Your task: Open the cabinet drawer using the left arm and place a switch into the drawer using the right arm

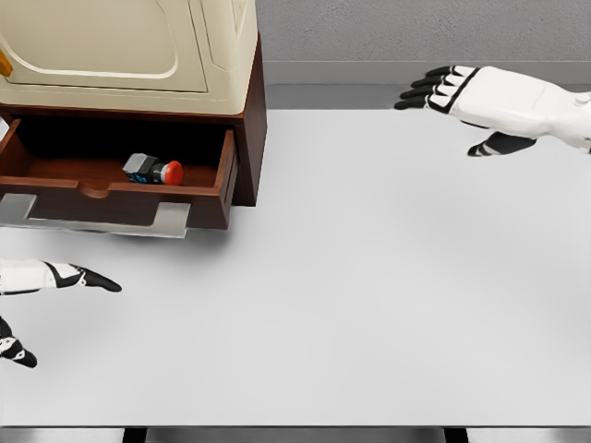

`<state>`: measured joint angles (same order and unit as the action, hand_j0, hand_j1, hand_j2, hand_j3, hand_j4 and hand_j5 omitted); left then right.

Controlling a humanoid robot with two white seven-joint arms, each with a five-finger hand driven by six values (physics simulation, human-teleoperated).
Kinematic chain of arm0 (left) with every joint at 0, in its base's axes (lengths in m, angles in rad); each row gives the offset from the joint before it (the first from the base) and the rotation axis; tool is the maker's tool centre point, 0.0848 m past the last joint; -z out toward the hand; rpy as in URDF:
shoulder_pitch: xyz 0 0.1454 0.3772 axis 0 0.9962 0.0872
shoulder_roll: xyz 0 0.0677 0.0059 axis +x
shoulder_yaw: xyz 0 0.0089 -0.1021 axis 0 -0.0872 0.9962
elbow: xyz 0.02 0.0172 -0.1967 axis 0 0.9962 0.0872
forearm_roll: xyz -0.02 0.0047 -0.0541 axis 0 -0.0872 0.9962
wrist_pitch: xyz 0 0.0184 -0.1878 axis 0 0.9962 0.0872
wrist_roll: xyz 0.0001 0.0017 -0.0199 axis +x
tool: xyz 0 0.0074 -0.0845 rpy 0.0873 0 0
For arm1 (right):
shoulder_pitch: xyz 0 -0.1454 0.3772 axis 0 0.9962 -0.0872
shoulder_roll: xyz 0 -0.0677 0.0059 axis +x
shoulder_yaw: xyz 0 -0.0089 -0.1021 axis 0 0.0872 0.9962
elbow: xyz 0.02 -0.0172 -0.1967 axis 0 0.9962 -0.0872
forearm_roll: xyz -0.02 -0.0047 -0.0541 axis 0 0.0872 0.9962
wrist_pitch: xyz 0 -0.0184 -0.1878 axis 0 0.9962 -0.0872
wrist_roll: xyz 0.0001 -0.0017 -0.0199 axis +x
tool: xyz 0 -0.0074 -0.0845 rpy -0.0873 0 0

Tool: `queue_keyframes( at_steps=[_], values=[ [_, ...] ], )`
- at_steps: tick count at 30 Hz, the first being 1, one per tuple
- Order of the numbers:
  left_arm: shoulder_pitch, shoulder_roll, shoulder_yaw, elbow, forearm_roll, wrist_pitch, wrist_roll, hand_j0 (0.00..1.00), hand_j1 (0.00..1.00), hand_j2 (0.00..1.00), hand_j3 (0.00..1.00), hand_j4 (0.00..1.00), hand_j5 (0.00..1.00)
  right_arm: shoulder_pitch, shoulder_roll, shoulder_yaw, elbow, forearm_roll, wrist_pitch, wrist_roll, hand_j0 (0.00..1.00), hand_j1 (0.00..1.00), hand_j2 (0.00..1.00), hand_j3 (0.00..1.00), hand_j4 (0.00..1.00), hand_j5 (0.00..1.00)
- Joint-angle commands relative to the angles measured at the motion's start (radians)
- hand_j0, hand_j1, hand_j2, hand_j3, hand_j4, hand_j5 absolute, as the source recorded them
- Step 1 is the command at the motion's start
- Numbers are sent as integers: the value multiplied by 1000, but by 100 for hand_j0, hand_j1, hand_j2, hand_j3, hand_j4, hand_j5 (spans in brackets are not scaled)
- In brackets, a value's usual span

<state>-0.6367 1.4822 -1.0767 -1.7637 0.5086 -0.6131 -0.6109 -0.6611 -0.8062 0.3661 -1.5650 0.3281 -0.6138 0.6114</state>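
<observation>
Switch [153, 170]: lies inside the open drawer [111, 198] at the bench's [369, 277] far left corner, long axis left-right. Right hand [462, 92]: far right edge, well apart, fingers spread, empty. Left hand [55, 277]: nearer, just before the drawer, fingers extended, empty.

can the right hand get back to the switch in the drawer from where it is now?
Probably yes. The drawer stands pulled out with the switch lying uncovered inside, and the table between it and the open right hand shows nothing in the way. Whether the arm reaches that far, I cannot tell.
</observation>
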Motion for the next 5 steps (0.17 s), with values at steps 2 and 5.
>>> queue_keyframes(
  at_steps=[2, 5],
  values=[
    [3, -68, 1, 0, 7, 2, 0, 100, 100, 100, 100, 100, 100, -2, -4, 28, 33, -3, 3, -1, 100, 100, 100, 100, 100, 100],
    [17, -82, 1, 1, 5, 2, 0, 100, 100, 100, 100, 100, 100, 5, 4, 47, 49, -3, 3, -1, 100, 100, 100, 100, 100, 100]
  ],
)
